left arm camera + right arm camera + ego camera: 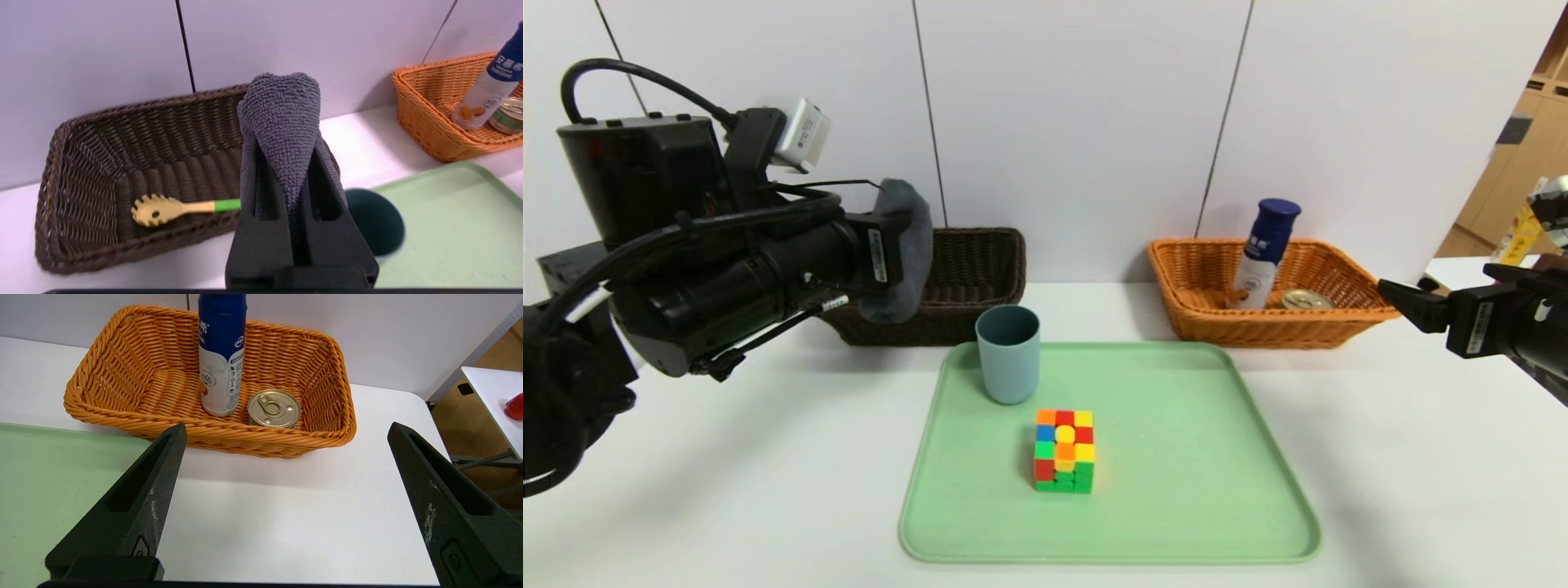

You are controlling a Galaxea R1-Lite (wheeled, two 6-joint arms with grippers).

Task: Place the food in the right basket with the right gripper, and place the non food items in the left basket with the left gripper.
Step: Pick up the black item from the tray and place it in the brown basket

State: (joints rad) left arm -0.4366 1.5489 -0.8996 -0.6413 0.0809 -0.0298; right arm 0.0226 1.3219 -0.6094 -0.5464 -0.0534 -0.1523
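Towel [282, 134], pinched in the left hand [286, 204], hangs above the dark basket's [81, 163] near rim; released early, it could drop onto the counter [727, 490] or cup [1008, 353]. Right hand [286, 506] waits released.

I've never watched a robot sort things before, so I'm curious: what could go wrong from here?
The left gripper pinches the dark grey towel by one end beside the dark brown basket; released early, it might drape over the rim or land outside. Swinging back, the arm could knock over the blue-grey cup on the tray.
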